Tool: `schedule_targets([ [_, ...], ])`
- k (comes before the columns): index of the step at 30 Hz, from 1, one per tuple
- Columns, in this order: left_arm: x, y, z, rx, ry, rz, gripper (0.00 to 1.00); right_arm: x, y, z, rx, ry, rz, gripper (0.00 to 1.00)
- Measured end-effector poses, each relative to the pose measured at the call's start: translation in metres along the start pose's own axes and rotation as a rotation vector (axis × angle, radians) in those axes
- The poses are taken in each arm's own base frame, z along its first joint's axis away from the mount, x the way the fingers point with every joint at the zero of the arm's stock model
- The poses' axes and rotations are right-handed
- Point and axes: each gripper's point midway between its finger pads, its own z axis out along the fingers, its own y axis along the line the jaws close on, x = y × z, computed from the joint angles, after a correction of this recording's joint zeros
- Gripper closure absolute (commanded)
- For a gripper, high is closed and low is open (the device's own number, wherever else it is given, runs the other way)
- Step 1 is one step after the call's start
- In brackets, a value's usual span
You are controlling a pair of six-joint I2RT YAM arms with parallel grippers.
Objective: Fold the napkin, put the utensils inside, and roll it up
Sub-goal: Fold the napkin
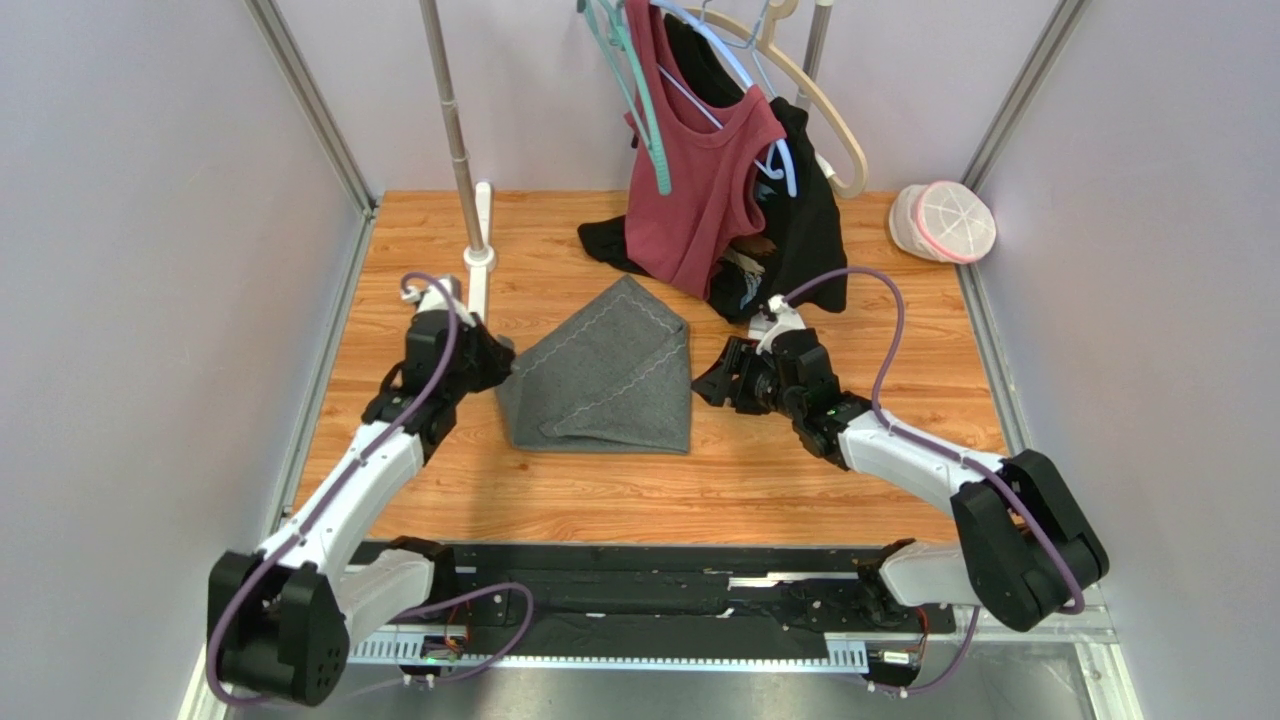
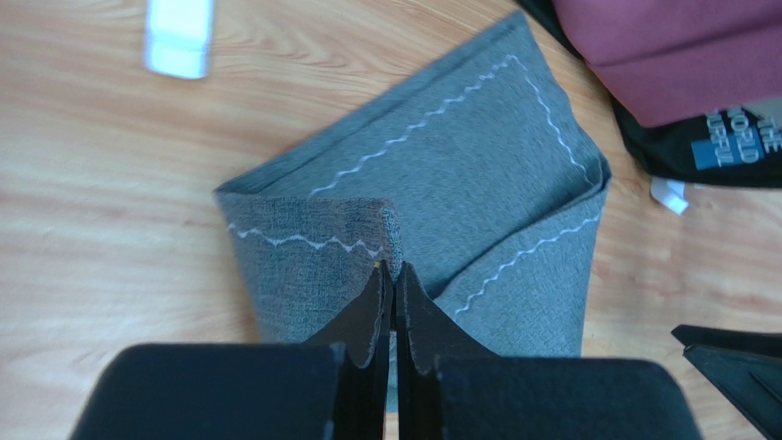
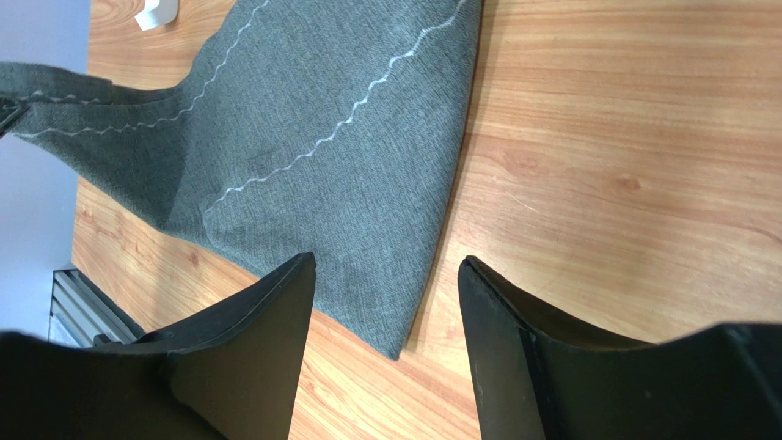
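Note:
The dark grey napkin [image 1: 609,375] lies partly folded on the wooden table, with its white zigzag stitching showing. My left gripper [image 1: 504,365] is at the napkin's left side, shut on a lifted corner of the cloth [image 2: 393,266]. That pinched flap stands up off the napkin [image 2: 477,183]. My right gripper [image 1: 703,387] hovers open at the right side. Below and between its fingers lies a pointed corner of the napkin [image 3: 340,137], which the gripper [image 3: 385,270] does not touch. The utensils are out of view.
A maroon top [image 1: 699,165] and a black garment [image 1: 804,225] hang on hangers just behind the napkin, reaching the table. A metal pole [image 1: 458,150] stands at the back left. A white and pink round object [image 1: 944,221] sits at the back right corner.

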Motion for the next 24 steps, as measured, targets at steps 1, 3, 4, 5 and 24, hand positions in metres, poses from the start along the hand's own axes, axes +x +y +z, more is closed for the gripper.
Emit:
schedule_targets([
  [1,0.003,-0.008,0.005,0.018,0.011,0.023,1.00,0.001,-0.001,-0.001,0.003,-0.002,0.002,0.38],
  [3,0.015,-0.029,0.016,0.062,0.050,0.081,1.00,0.002,-0.003,-0.003,0.012,-0.004,0.006,0.38],
  [4,0.020,-0.040,0.021,0.086,0.065,0.106,1.00,0.002,-0.004,-0.004,0.015,-0.005,0.006,0.38],
  [5,0.027,-0.052,0.027,0.113,0.086,0.138,1.00,0.002,-0.005,-0.004,0.021,-0.005,0.009,0.38],
  [24,0.125,-0.159,0.043,0.439,0.242,0.549,1.00,0.002,-0.014,-0.018,0.081,-0.017,0.013,0.38],
])
